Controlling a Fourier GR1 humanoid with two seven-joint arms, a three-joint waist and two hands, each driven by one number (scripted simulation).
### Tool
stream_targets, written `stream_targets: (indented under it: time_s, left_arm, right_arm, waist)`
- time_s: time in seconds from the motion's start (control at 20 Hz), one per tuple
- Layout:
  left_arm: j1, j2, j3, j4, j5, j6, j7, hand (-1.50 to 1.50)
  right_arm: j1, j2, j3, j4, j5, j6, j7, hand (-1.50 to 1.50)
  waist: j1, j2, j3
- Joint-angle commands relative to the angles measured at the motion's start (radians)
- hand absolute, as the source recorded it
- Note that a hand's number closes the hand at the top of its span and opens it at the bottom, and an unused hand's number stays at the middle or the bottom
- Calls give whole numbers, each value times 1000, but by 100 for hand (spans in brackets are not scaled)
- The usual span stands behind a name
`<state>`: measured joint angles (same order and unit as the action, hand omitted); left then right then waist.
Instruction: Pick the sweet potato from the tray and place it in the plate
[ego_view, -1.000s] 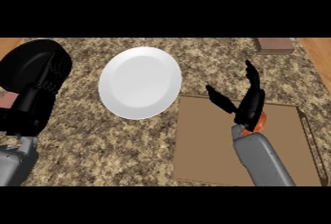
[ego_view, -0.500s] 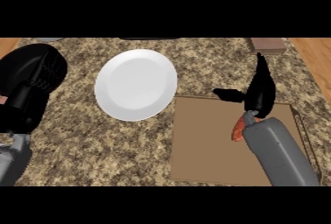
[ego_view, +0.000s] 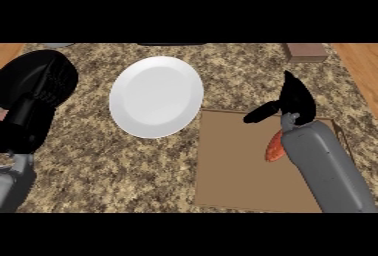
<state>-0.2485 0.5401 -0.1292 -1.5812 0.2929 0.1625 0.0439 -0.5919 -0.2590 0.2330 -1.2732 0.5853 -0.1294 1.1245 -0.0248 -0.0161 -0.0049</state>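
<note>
White plate (ego_view: 156, 96) sits bare mid-counter; sweet potato (ego_view: 275, 146) lies in the brown tray (ego_view: 236, 170) near its middle. Right hand (ego_view: 294, 100) above it, fingers straight – holding nothing. Left hand (ego_view: 38, 87) at counter's left edge – fingers can't tell.

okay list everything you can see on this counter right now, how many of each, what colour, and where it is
plate: one, white, on the counter left of the tray, nothing on it
tray: one, brown, flat, at the right of the counter
sweet potato: one, orange, on the tray, mostly hidden by the right forearm
block: one, brown, at the counter's far right edge; what it is cannot be told
counter: one, speckled brown and beige, under everything
left hand: one, black, at the left edge, fingers up, resting
right hand: one, black, over the tray's far edge, beyond the sweet potato, thumb out to the left, holding nothing
forearms: two, grey, coming in from the lower edge
</note>
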Motion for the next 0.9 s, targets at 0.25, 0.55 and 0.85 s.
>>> stream_targets:
  time_s: [0.25, 0.55, 0.85]
  left_arm:
    - [32, -25, -1, -35, -9, -7, -3, 0]
    - [-5, -38, 3, 13, -23, -19, -10, 0]
    - [0, -55, 9, 17, -25, -20, 6, 0]
  right_arm:
    - [-2, -12, -9, -74, -51, 227, 314, -150]
    - [39, -30, -18, -36, -41, 274, 324, -150]
    - [156, -33, -38, -87, -48, 288, 307, -150]
  waist:
    - [19, 7, 3]
    - [12, 13, 3]
    - [5, 11, 3]
